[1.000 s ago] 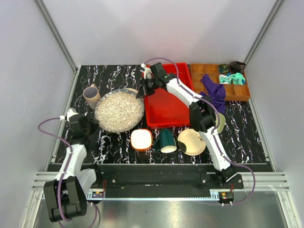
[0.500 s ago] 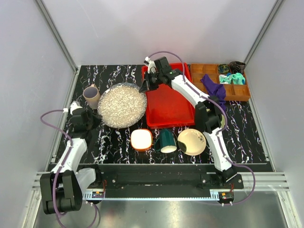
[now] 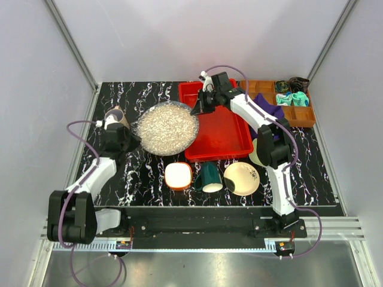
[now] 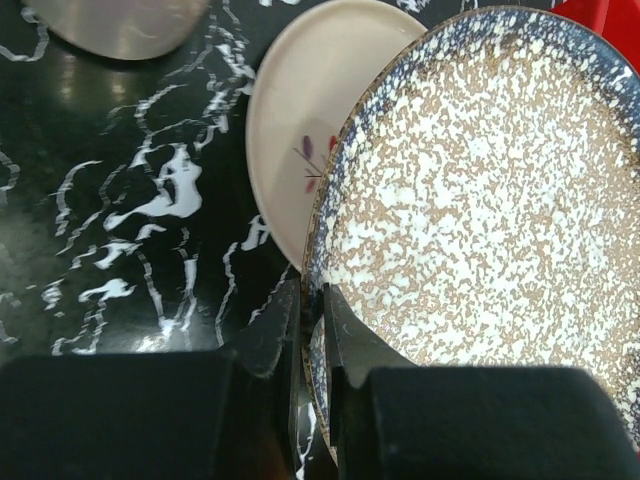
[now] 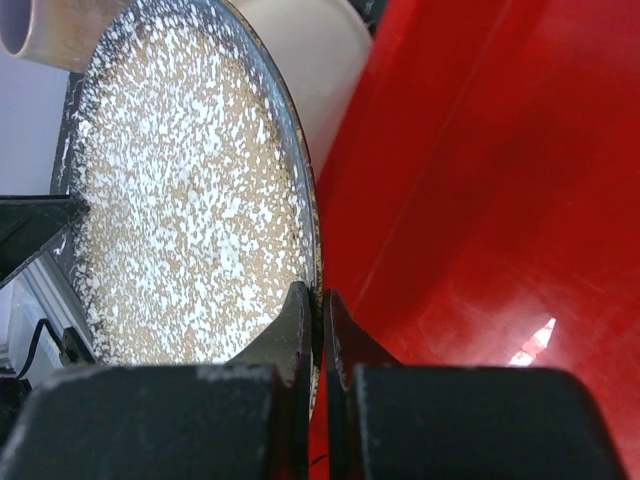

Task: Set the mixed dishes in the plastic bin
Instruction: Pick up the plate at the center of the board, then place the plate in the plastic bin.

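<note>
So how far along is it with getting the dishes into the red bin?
Nothing shows in the red bin yet. In hand: the left claw and right claw each pinch an edge of the speckled plate, which overlaps the bin's left rim. Left: pink-cream plate, mauve cup, orange-white bowl, dark green mug, cream dish, pale dish beside the right arm.

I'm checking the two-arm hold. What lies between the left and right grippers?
The speckled plate, pinched at opposite rims by the left gripper and right gripper; the top view shows it.

Red bin floor lies bare; speckled plate overhangs its left rim
</note>
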Robot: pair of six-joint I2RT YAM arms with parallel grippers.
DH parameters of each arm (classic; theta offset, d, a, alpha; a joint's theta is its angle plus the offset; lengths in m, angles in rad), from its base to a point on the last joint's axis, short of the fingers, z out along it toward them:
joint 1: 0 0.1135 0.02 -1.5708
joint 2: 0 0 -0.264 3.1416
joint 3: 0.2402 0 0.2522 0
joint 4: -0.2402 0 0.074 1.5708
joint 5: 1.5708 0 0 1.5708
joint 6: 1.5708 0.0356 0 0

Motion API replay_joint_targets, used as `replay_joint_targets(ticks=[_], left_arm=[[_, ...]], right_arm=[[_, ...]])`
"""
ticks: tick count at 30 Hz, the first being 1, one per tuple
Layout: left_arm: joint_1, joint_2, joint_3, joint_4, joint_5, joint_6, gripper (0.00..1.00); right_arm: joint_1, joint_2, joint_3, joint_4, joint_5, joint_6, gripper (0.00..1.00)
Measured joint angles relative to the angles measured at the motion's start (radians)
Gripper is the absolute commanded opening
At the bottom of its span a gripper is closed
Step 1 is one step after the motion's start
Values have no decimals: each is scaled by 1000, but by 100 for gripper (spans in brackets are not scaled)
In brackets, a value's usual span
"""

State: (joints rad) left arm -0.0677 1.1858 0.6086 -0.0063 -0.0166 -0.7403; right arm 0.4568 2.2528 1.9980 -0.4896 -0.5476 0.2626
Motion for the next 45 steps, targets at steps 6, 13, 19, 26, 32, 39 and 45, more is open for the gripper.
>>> replay_joint_targets(ticks=[6,13,19,26,32,39,45], left_arm=[[-81,127,118,0,-15,9,0],[-159,278,276,1,-18,19,0],[-209,418,415,0,-21,40,0],[-230,492,468,-4,-21,46,0],[-230,528,496,-12,-21,55,0],[-230,534,496,-12,-22,59,0],[-230,540,496,-8,-24,60,0]], right_arm=[[-66,-87,-134,49,10,9,0],[-144,-169,-233,89,26,19,0],[-205,-205,-290,121,43,23,0],[-229,-206,-315,127,49,24,0],[-229,-206,-328,133,60,26,0],[-229,-206,-335,143,60,31,0],[-229,-197,-338,156,60,31,0]])
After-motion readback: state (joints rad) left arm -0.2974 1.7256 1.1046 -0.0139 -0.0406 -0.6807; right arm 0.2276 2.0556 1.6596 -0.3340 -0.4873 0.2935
